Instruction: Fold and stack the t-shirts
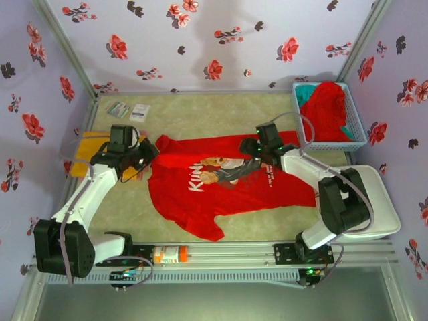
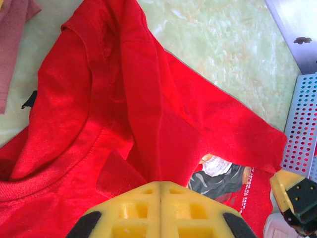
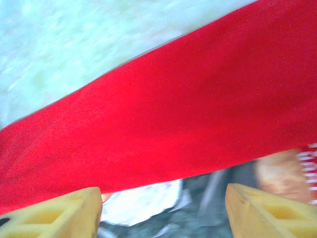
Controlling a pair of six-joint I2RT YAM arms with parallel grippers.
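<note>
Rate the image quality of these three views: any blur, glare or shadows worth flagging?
Top external view: evenly lit and sharp, with a faint shadow on the back wall. Left wrist view: crisp on the red t-shirt, seams readable. Right wrist view: soft all over, the shirt's print smeared and the table washed out pale.

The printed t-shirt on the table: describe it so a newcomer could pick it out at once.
Start at the big pale green mat. Spread across its middle lies a red t-shirt. Unlike the red shirt heaped in the blue mesh basket at the far right, it bears a dark-and-white chest print.
</note>
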